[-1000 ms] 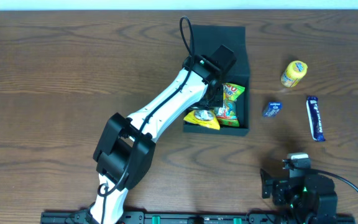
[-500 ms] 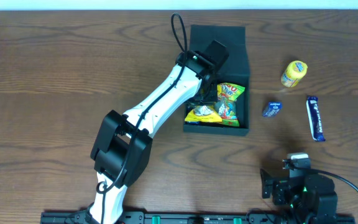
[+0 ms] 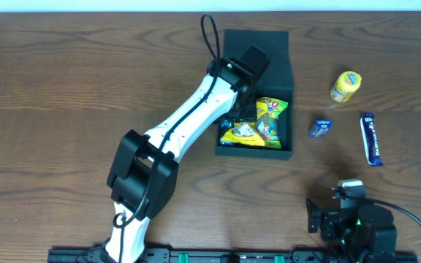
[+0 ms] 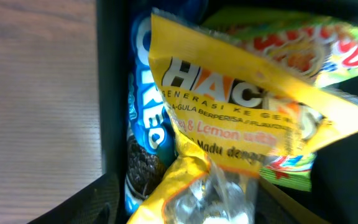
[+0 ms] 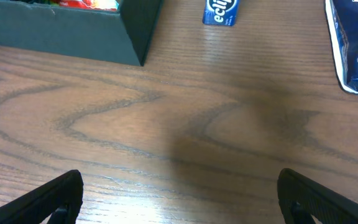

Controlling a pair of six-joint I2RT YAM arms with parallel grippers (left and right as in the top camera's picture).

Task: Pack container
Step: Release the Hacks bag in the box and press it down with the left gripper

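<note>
Brown desk (image 3: 64,88), container (image 3: 254,152) near the far edge, middle: probably light, flexing cardboard, so grip a wall. Your left hand (image 4: 191,202) hangs parted over its packets (image 3: 258,130); right hand (image 5: 179,180) wide, empty.

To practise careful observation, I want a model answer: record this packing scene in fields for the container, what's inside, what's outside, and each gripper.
container: lid flap open
inside: yellow packet, green packet, blue Oreo packet
outside, on table: yellow bottle, small blue packet, blue chocolate bar
left gripper: inside container, above packets; jaws unclear
right gripper: open, holding nothing
</note>
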